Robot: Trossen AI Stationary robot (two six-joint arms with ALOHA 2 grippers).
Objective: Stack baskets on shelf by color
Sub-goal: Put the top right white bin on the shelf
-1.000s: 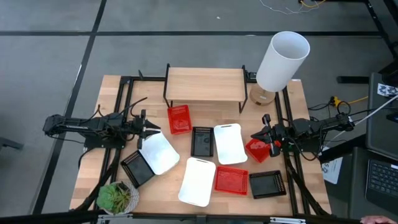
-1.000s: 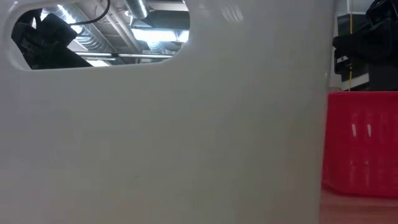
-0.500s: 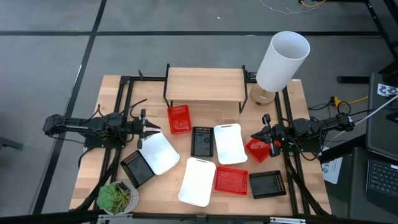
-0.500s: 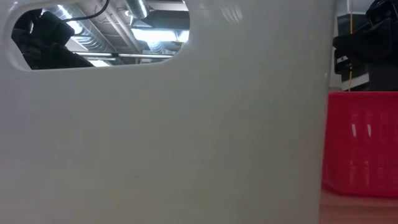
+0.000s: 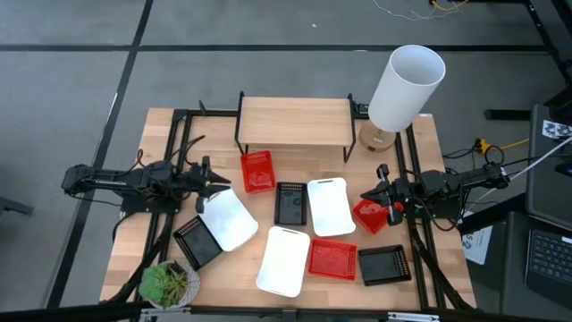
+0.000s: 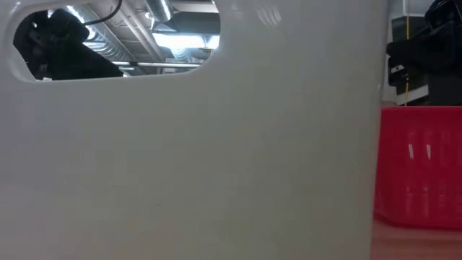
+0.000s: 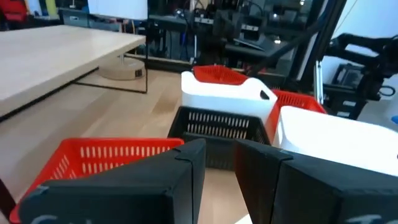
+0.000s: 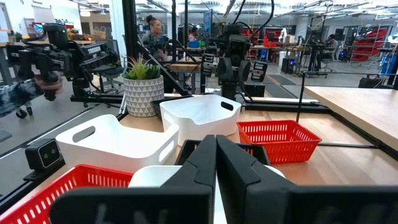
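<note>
Nine baskets lie loose on the table (image 5: 161, 125); the shelf (image 5: 293, 122) at its far edge is bare. Left gripper (image 5: 217, 183), fingers slightly apart and holding nothing, hovers beside a white basket (image 5: 229, 219). Right gripper (image 5: 368, 195), pressed together and holding nothing, sits over a red basket (image 5: 367, 214) near the right edge. Each should spread wider before descending squarely over a rim.

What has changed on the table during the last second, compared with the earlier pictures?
Almost nothing. The left arm shifted slightly, as the low view shows; the left gripper remains by the white basket. The right gripper, shut, and all baskets stayed in place.
</note>
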